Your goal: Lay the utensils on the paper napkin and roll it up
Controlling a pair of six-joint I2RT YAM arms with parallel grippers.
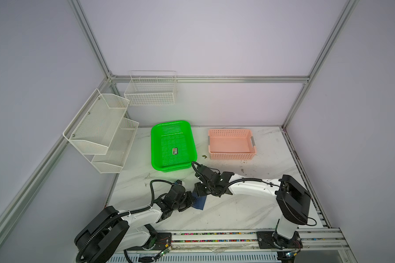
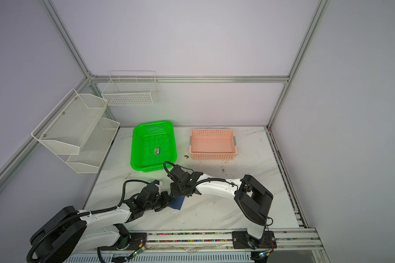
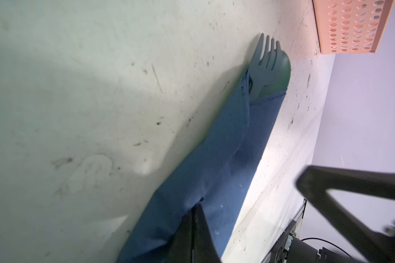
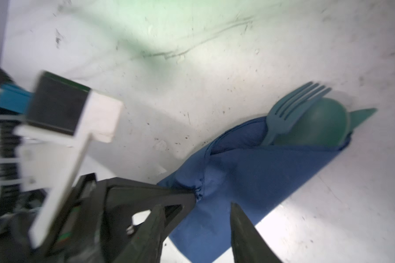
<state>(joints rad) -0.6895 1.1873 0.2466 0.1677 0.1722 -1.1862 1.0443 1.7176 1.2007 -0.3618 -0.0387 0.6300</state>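
Rolling step, looks nearly done. The paper napkin (image 4: 260, 177) is wrapped round the utensils (image 4: 306, 120) on the desk (image 4: 192, 91), with the heads poking out at the end far from my grippers. Left gripper (image 4: 192, 197) pinches the near napkin fold; right gripper (image 4: 196, 211) is parted, holding nothing. Next: regrip the loose flap and roll gently, since the paper tears.

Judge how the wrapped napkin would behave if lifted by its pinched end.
Likely floppy: the paper napkin is thin, creased, puckered where the left gripper pinches it. The fork and spoon poke from the open end, so they might slide out.
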